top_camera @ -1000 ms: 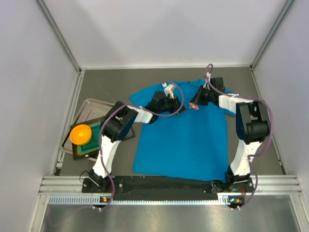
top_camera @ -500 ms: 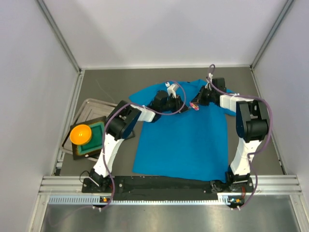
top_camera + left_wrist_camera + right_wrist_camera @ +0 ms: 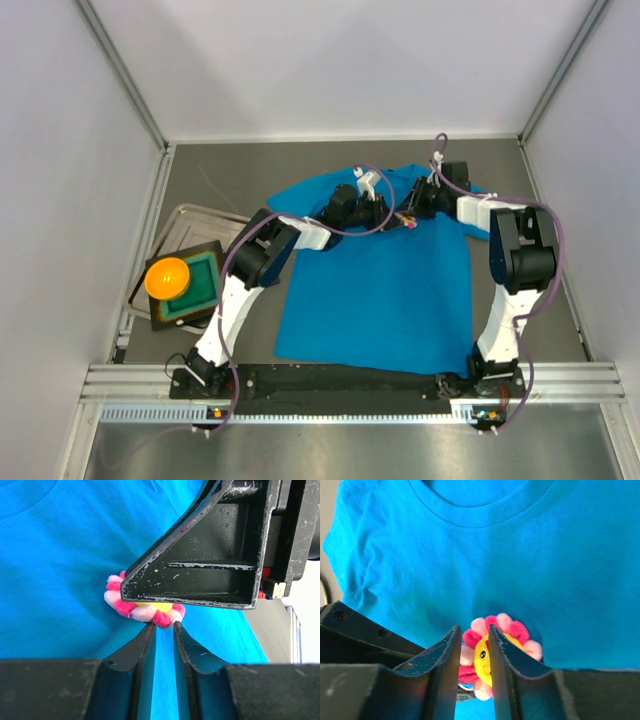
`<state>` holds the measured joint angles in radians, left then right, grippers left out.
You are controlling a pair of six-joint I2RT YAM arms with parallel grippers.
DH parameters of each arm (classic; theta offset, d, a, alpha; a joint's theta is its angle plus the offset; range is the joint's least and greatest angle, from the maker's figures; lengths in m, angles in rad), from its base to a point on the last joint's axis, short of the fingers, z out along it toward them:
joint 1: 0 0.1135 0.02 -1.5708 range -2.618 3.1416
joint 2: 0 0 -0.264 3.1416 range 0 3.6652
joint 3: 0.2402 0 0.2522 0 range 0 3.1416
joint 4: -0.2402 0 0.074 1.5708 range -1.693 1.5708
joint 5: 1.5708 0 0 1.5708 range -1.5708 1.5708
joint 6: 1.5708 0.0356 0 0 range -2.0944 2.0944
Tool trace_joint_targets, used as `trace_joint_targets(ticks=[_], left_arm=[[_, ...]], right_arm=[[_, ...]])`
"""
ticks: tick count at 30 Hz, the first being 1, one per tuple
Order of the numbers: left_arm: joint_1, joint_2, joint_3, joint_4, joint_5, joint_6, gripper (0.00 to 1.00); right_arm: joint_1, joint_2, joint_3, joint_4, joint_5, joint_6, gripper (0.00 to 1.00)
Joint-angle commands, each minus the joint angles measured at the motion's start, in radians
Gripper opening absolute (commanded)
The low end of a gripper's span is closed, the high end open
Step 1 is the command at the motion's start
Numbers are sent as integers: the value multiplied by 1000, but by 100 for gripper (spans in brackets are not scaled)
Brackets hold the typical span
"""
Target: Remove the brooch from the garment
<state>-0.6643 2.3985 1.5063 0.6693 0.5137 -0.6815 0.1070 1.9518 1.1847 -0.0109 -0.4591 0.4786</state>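
Brooch (image 3: pixel 482 656): lies on the chest of the garment (image 3: pixel 380 290), below the collar (image 3: pixel 470 523), with the two arms meeting over it from opposite sides.
Brooch, overhead: only a small pink speck (image 3: pixel 408 222) between the two dark arm tips; its shape cannot be made out there.
Brooch, left wrist view: the upper half is covered by the black body of the other arm's finger; only a rim of pink petals (image 3: pixel 145 613) and a sliver of yellow show.
Brooch, right wrist view: the yellow face shows in the gap, with petals spreading past both fingers; its lower petals show in the gap too, with blue cloth below them.
Right gripper (image 3: pixel 474 628): jaws narrowly parted, standing over the brooch; nothing is seen clamped between them.
Left gripper (image 3: pixel 164 626): jaws narrow, tips at the brooch's lower edge. Blue cloth shows in the slit, and I cannot tell whether a fold is pinched there.
Garment: spread flat on the counter (image 3: pixel 250 170); the arms hide part of its upper edge, and one sleeve sits behind the right arm.
Tray (image 3: pixel 180 222): at the left, partly covered by a dark board with a green square (image 3: pixel 200 285).
Orange bowl (image 3: pixel 167 277): rests on the green square.
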Motion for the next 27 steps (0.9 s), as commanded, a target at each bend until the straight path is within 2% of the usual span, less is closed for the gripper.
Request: trace_joint_targets(ticks=[1, 5, 8, 16, 20, 27], left_arm=[[-4, 5, 45, 13, 5, 10, 26], [-9, 11, 60, 15, 6, 5, 26], [-11, 19, 71, 13, 6, 4, 26], [-12, 36, 98, 1, 5, 3, 26], [-15, 48, 112, 3, 8, -4, 26], [-20, 59, 135, 1, 8, -12, 26]], right_arm=[[-12, -99, -31, -58, 106, -78, 33], [-13, -178, -68, -112, 218, -136, 45], [-13, -218, -89, -129, 247, -184, 48], [-9, -258, -140, -141, 272, -238, 47], [11, -277, -161, -135, 298, -262, 42], [62, -289, -175, -126, 342, -299, 47]])
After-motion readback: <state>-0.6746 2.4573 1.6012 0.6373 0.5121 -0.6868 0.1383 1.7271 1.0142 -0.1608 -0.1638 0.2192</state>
